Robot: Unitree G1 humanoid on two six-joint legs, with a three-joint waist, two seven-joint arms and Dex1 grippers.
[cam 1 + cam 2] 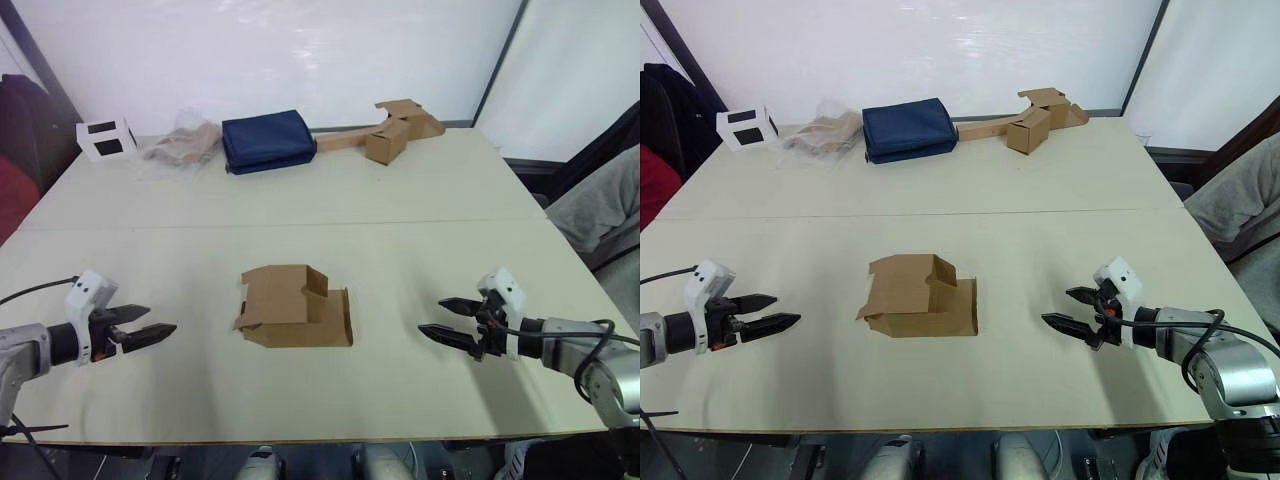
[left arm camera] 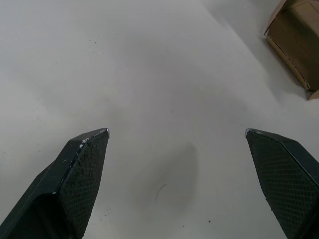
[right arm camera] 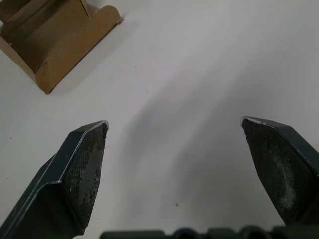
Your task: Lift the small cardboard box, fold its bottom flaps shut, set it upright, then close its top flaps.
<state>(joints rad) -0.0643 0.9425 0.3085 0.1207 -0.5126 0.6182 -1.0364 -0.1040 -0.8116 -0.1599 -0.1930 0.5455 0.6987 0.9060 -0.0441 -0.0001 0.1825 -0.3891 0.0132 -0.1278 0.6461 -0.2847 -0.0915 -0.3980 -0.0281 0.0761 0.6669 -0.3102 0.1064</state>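
Both spread grippers, left gripper (image 1: 140,332) and right gripper (image 1: 448,325), flanked the small cardboard box (image 1: 295,307); its loose flaps risked snagging a finger.

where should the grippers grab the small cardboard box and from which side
Probably by its two short ends, one gripper from each side. The small cardboard box lies partly folded up on the table, midway between the open left gripper and the open right gripper, both pointing inward at it. Its flaps stand up on the right gripper's side, so that side offers a thin edge to pinch.
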